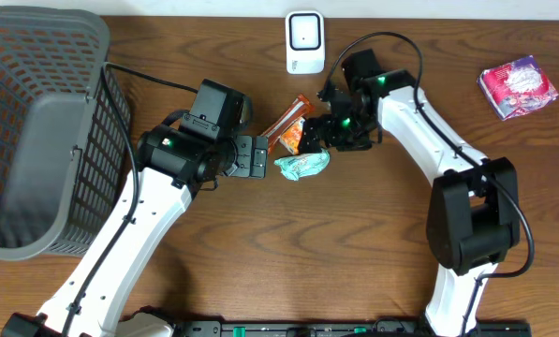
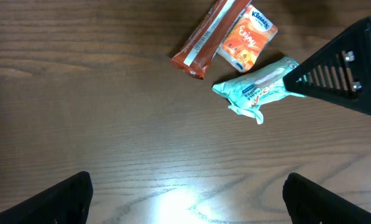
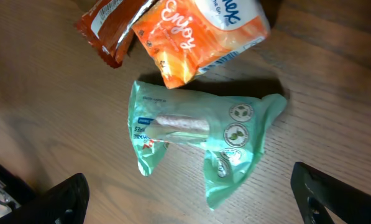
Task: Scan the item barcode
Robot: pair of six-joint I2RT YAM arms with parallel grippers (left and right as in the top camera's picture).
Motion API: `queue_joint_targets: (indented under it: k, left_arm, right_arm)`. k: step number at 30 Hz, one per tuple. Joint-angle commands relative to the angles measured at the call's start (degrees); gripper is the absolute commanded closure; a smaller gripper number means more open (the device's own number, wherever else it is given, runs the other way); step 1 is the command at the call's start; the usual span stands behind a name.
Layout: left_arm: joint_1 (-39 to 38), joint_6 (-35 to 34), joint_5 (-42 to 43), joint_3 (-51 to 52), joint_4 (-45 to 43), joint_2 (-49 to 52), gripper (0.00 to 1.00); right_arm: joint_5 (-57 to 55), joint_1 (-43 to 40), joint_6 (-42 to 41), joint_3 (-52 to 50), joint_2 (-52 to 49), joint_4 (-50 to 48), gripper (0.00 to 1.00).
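Overhead view: right end effector point(image 1: 316, 140) spread, empty, just above the green packet point(image 1: 302, 165); left wrist view: left end effector point(image 2: 185, 186) likewise spread, packet ahead; right wrist view: I'd pinch its flat middle, avoiding the orange tissue pack point(image 3: 197, 37) beyond.

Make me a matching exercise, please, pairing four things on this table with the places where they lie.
Things:
1. green packet
2. grey basket
3. white scanner
4. pink packet

Places:
A. middle of the table's far edge
B. right beside the orange tissue pack
C. on the left arm's side of the table
D. alone, out on the right arm's side

Pairs: 1-B, 2-C, 3-A, 4-D
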State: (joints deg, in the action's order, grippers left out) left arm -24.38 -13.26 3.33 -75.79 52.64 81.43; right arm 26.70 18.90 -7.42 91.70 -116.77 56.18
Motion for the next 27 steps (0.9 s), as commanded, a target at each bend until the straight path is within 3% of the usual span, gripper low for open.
queue_joint_targets:
  k: [1,5,27]
  left_arm:
    - [0.24,0.11,0.28,-0.2,0.26,0.17,0.02]
    - [0.24,0.11,0.28,-0.2,0.26,0.17,0.02]
    - [0.24,0.11,0.28,-0.2,0.26,0.17,0.02]
  right_arm:
    - [-3.61,1.46,-7.78,-0.33,-0.04,-0.07,0.01]
    - [-6.67,2.4,-13.22,-0.79,-0.04,-0.22,0.01]
    - [-9.94,7.19,-15.08,-4.2,-0.04,-1.09,0.01]
